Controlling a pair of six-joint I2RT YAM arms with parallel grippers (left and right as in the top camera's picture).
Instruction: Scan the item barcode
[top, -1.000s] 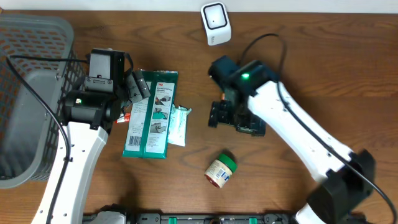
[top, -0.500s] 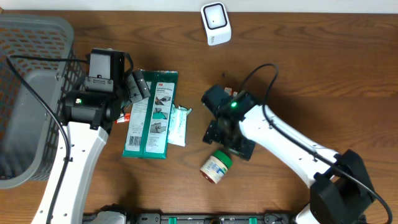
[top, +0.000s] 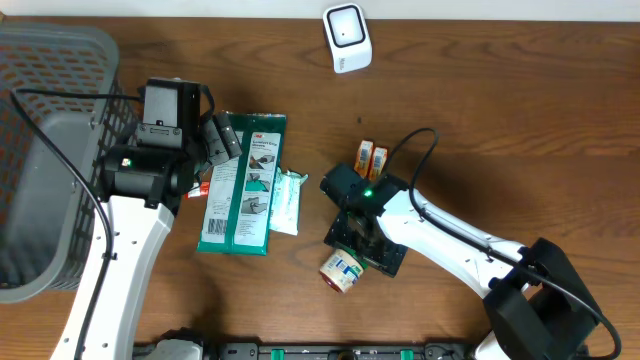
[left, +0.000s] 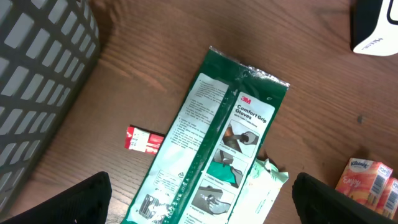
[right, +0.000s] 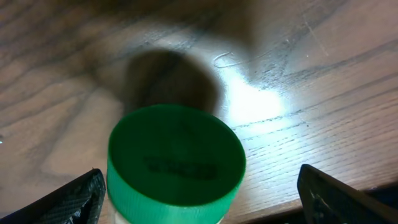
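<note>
Overhead: right gripper (top: 352, 252) hangs over the jar (top: 340, 270) at the table's 6 o'clock. The scanner (top: 347, 38) sits well apart at 12.

Left wrist: left gripper fingers (left: 62, 200) spread, idle above the green packet (left: 214, 140).

Right wrist: fingers (right: 69, 200) wide apart, flanking the green lid (right: 176, 155), which the arm hides overhead. Nothing gripped.

Risk: an uneven close could roll the round jar away. No barcode visible in the right wrist view.

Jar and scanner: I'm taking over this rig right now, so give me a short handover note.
Left gripper: open, empty, above the green package.
Right gripper: open, jaws either side of the jar lying on the table, green lid toward its wrist camera; not gripped.
Scanner: upright at the table's far edge, apart from the jar.
Done: approach to the jar. Left: grip, lift, show its barcode to the scanner.
</note>
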